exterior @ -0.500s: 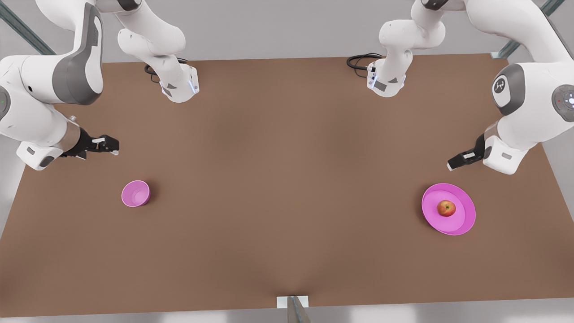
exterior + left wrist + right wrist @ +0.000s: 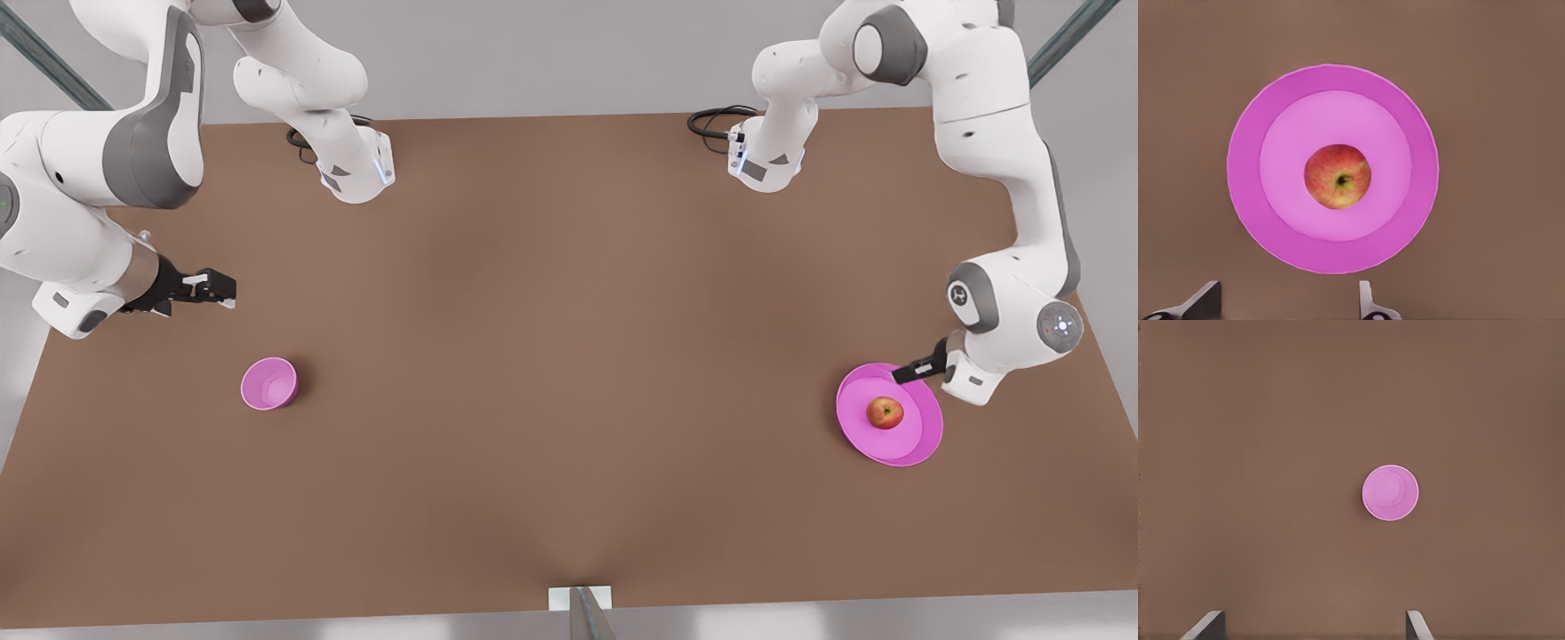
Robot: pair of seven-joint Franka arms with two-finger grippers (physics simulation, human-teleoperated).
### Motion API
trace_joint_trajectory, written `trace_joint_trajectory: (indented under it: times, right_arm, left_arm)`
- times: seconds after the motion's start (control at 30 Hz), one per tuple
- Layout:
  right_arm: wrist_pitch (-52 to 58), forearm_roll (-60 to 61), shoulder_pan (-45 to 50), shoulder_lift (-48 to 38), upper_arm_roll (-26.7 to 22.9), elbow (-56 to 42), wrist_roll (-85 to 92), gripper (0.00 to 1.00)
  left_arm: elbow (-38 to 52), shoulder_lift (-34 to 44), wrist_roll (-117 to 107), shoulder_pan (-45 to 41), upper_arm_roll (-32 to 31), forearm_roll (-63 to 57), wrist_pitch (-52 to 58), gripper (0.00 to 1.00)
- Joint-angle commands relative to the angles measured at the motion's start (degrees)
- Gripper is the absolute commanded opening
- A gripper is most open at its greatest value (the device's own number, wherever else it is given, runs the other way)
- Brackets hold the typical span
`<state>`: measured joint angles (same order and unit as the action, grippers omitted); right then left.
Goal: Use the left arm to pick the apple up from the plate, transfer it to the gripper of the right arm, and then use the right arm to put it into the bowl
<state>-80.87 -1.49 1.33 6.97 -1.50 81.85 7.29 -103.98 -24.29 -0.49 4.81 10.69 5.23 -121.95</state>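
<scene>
A small red and yellow apple [image 2: 885, 412] [image 2: 1337, 177] lies in the middle of the wide pink plate [image 2: 920, 440] [image 2: 1245, 167] at the front view's right. My left gripper [image 2: 913, 371] [image 2: 1285, 305] hangs open over the plate's back rim, just behind the apple and not touching it. The small deep pink bowl [image 2: 268, 384] [image 2: 1390, 493] stands at the front view's left. My right gripper [image 2: 216, 289] [image 2: 1311, 625] waits open above the table behind the bowl, with nothing between its fingers.
Both arm bases [image 2: 356, 173] [image 2: 765, 164] stand at the table's back edge with black cables beside them. A small white bracket [image 2: 580, 597] sits at the middle of the front edge. Bare brown tabletop [image 2: 569, 356] stretches between bowl and plate.
The left arm has swung down and forward, bringing its gripper from behind the plate to just over the plate's back rim. The right arm, apple and bowl have not moved.
</scene>
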Motion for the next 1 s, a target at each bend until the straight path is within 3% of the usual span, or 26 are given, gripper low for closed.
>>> trace_joint_trajectory:
  times: [0.0, 0.1, 0.4, 0.97]
  right_arm:
    - [0.0, 0.3, 0.0, 0.0, -0.1, 0.0, 0.2, 1.00]
    - [0.0, 0.4, 0.0, 0.0, -0.1, 0.0, 0.1, 1.00]
    - [0.0, 0.4, 0.0, 0.2, -0.1, -0.1, 0.2, 1.00]
    - [-0.1, 0.4, 0.0, 0.2, -0.1, -0.2, 0.2, 1.00]
  left_arm:
    - [-0.3, -1.4, 23.1, 0.6, 0.5, 4.6, -10.5, 1.00]
    - [-4.4, -2.3, 23.1, 0.3, 0.3, 7.9, -15.6, 1.00]
    - [-4.3, -5.7, 22.7, 0.0, -2.8, 10.2, -19.2, 1.00]
    - [-1.7, -11.7, 23.0, 0.9, -2.8, 10.0, -24.5, 1.00]
